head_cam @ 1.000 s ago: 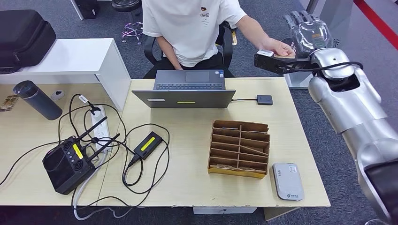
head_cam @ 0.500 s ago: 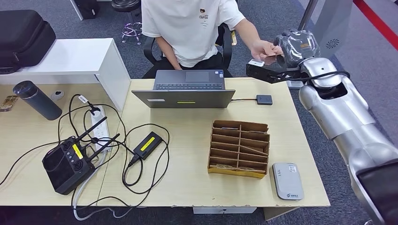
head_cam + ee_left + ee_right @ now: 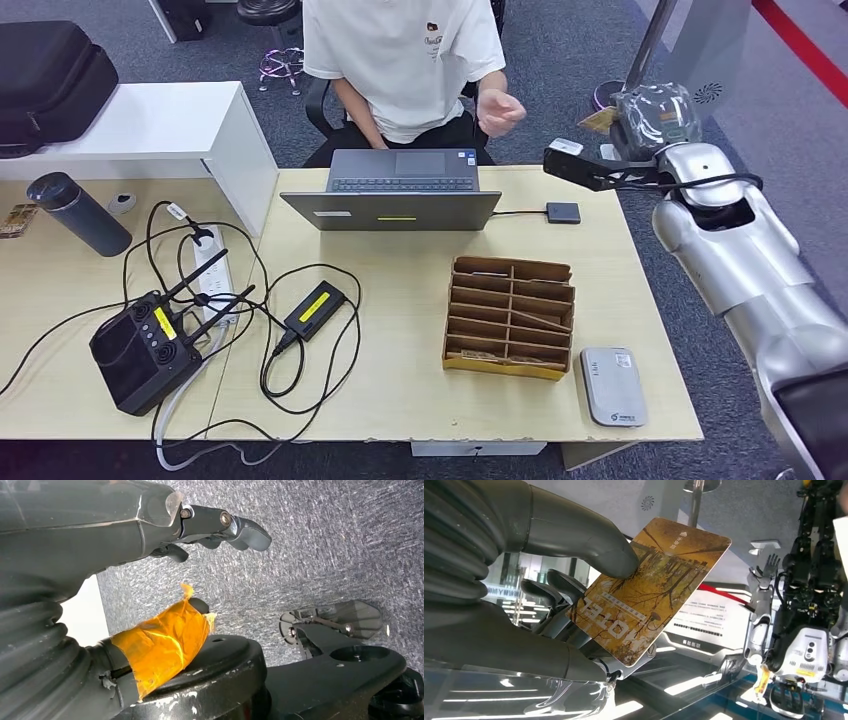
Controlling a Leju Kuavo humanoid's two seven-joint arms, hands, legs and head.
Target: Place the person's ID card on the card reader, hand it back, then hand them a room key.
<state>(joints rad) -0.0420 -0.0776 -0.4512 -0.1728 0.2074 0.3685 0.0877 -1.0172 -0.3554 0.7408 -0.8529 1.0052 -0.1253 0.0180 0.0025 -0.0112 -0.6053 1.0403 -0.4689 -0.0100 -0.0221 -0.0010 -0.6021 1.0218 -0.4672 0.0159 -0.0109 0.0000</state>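
the hotel card (image 3: 649, 592), taken here to be the id card the person handed over, sits pinched between the thumb (image 3: 589, 542) and the darker fingers (image 3: 551, 590) of the right hand (image 3: 650, 115), raised beyond the far right corner of the desk (image 3: 400, 400), near the person's hand (image 3: 500, 108), which is drawn back and apart from it. the card reader (image 3: 613, 386), a grey slab, lies at the near right corner of the desk beside the cardboard organizer (image 3: 511, 317), well apart from the card. to do this step well, i judge the arm should carry the card low and level over the reader, skirting the organizer, keep the pinch firm near one edge, and lay the card flat on the reader. the left hand (image 3: 210, 527) hangs over carpet, fingers apart and holding nothing.
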